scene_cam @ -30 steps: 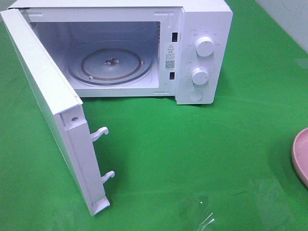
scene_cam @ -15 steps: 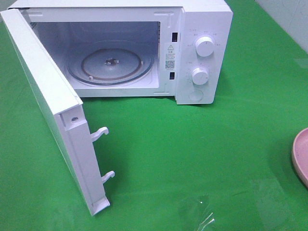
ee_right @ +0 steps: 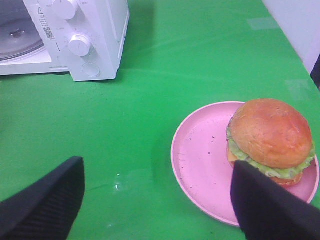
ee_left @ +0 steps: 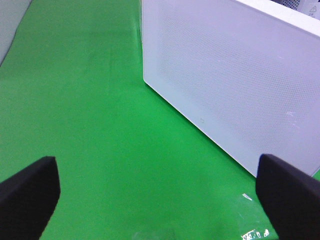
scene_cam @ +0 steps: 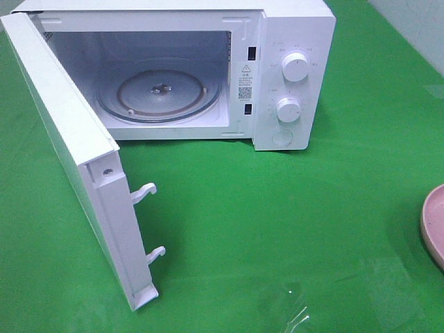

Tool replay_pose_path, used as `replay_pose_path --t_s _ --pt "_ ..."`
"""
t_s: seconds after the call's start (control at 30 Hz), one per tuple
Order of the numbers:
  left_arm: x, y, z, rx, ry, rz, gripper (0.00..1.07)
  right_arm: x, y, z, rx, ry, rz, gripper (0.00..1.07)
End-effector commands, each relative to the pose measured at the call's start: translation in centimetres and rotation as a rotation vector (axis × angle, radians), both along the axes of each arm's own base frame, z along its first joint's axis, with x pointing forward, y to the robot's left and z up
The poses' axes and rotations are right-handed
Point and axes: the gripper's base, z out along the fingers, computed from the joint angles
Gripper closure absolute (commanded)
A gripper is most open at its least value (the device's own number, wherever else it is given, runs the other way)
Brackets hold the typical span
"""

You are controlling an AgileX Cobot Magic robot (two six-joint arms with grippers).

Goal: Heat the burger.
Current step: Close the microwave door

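The burger [ee_right: 270,132], with its glossy brown bun, lettuce and tomato, sits on a pink plate [ee_right: 200,155] in the right wrist view. My right gripper [ee_right: 155,205] hovers above the cloth just short of the plate, open, with nothing between its black fingers [ee_right: 42,200]; one finger overlaps the plate's near rim beside the burger. The left gripper [ee_left: 160,200] is open and empty over bare green cloth, facing the outer face of the microwave door [ee_left: 235,80]. Neither gripper appears in the exterior high view, where only the plate's edge [scene_cam: 433,222] shows and the burger is out of frame.
The white microwave [scene_cam: 291,76] stands at the back, its door [scene_cam: 76,159] swung wide open to the left, latch hooks sticking out. A glass turntable [scene_cam: 159,94] lies inside. Green cloth [scene_cam: 277,222] covers the table.
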Motion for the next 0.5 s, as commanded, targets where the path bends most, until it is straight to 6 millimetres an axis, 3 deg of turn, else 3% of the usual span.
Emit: replay_pose_path --t_s 0.03,0.5 --pt "-0.22 0.00 -0.07 -0.005 -0.020 0.001 0.06 -0.34 -0.01 0.04 -0.006 -0.036 -0.001 0.31" --pt "-0.22 0.00 -0.07 -0.005 -0.020 0.001 0.06 -0.34 -0.01 0.04 -0.006 -0.036 -0.001 0.31"
